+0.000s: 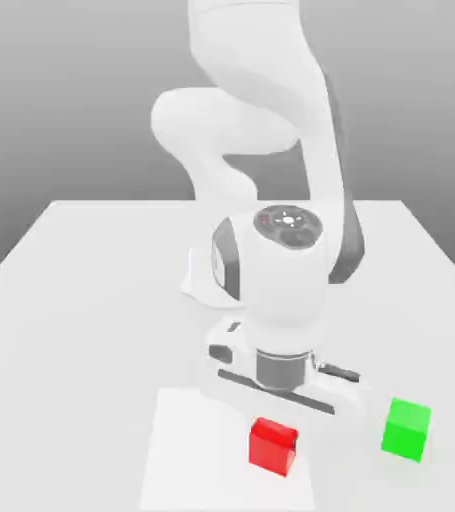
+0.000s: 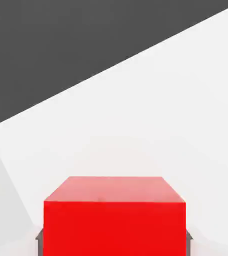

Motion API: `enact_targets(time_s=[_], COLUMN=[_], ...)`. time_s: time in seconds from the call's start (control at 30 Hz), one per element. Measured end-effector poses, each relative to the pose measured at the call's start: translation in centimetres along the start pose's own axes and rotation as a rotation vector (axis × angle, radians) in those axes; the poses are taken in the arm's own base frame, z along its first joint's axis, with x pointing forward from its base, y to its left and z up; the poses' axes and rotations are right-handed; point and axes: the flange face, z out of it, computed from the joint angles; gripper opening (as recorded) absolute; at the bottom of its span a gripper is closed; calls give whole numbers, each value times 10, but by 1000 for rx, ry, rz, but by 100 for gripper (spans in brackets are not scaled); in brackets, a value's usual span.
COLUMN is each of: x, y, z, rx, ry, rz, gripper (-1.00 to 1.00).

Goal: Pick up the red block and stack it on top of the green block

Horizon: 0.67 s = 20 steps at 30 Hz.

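The red block (image 1: 272,447) sits directly under my hand, near the front of the white table (image 1: 91,300). In the hand view the red block (image 2: 114,220) lies close up, with a dark fingertip (image 2: 38,241) pressed against each of its two sides. My gripper (image 1: 275,428) is shut on the red block. I cannot tell whether the block rests on the table or hangs just above it. The green block (image 1: 406,428) stands on the table toward the exterior view's right of the red one, about a block and a half away and apart from it.
The white arm (image 1: 271,120) rises behind the hand over the middle of the table. A paler rectangular patch (image 1: 186,450) marks the tabletop around the red block. The table's far edge (image 2: 110,70) runs diagonally in the hand view against a dark background.
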Motion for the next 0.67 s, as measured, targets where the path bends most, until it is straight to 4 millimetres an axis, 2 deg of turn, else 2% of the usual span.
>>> enact_targets(time_s=[0.13, 0.17, 0.23, 0.37, 0.4, 0.43, 0.57, 0.6, 0.67], x=[0, -6, -47, -157, -171, -174, -177, -178, -178], y=[0, -1, -12, -21, -21, -22, -23, -22, -22], z=[-41, -50, -62, -84, -84, -79, -36, -28, -28], rx=[0, -1, -1, -1, 0, 0, 0, 0, 0], ry=[1, 0, -1, -2, -1, 0, 0, 0, 0], rz=[0, -3, -27, -98, -97, -89, -80, -80, -80], gripper=[-100, -100, -100, -100, -100, -100, -100, 100, 100])
